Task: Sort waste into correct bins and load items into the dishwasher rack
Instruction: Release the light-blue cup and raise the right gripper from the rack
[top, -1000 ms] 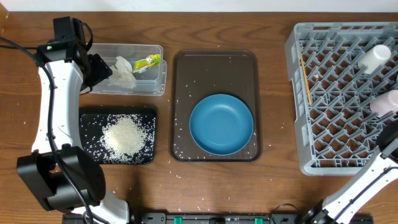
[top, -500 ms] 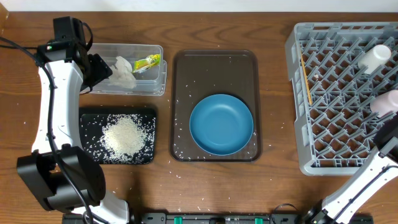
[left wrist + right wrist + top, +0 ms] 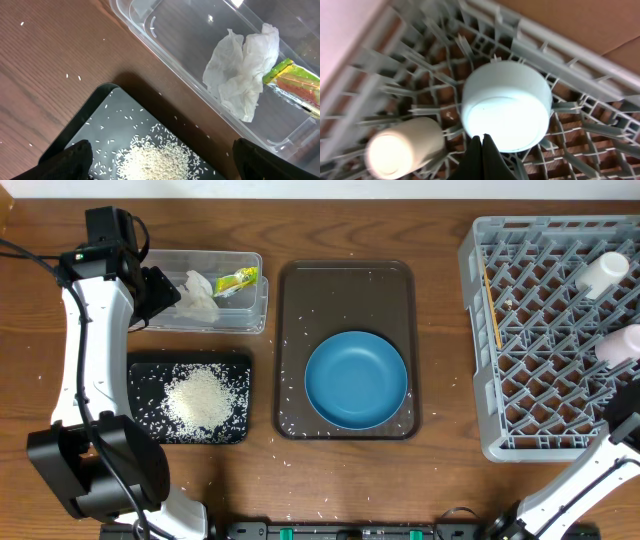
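Observation:
The crumpled white tissue (image 3: 197, 292) and the yellow-green wrapper (image 3: 238, 280) lie in the clear tub (image 3: 160, 320); both also show in the left wrist view, the tissue (image 3: 242, 75) and the wrapper (image 3: 295, 85). Rice (image 3: 203, 398) is piled in the black tray (image 3: 140, 370). My left gripper (image 3: 162, 160) is open and empty above that rice (image 3: 155, 160). The blue plate (image 3: 356, 380) sits on the brown tray (image 3: 345, 275). The grey rack (image 3: 540, 430) holds the chopsticks (image 3: 492, 310), white cup (image 3: 603, 272) and pink cup (image 3: 620, 345). My right gripper (image 3: 481, 142) is shut and empty above the upturned light blue bowl (image 3: 506, 112) in the rack.
Loose rice grains are scattered on the brown tray, in the black tray and on the wooden table (image 3: 260, 470). The left arm (image 3: 95, 330) stands over the table's left side. The right arm (image 3: 625, 430) enters at the lower right corner, over the rack's edge.
The right arm has drawn back a little toward the front right edge of the overhead view. The left arm and all objects have not moved.

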Controlling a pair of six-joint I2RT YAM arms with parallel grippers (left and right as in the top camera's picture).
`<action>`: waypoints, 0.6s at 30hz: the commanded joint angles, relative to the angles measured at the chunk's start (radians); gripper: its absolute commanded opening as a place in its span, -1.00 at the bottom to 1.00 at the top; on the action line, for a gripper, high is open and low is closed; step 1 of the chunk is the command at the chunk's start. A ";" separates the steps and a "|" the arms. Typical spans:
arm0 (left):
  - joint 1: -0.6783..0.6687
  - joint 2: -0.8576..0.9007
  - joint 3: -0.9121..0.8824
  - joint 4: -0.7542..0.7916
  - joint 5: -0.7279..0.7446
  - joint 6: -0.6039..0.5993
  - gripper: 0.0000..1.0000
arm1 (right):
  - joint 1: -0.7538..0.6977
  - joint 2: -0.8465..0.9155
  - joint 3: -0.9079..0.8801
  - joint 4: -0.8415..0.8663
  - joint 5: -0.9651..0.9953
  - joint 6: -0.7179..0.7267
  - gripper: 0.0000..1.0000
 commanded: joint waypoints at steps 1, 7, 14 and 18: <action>0.003 -0.022 -0.004 -0.006 -0.001 -0.008 0.84 | -0.008 0.059 -0.003 0.000 0.023 -0.019 -0.98; 0.003 -0.022 -0.004 -0.005 -0.001 -0.008 0.84 | -0.027 0.105 -0.003 0.031 0.039 -0.019 -0.99; 0.003 -0.022 -0.004 -0.006 -0.001 -0.008 0.84 | -0.054 0.124 -0.003 0.050 0.040 -0.019 -0.98; 0.003 -0.022 -0.004 -0.006 -0.001 -0.008 0.84 | -0.065 0.124 -0.003 0.067 0.040 -0.019 -0.98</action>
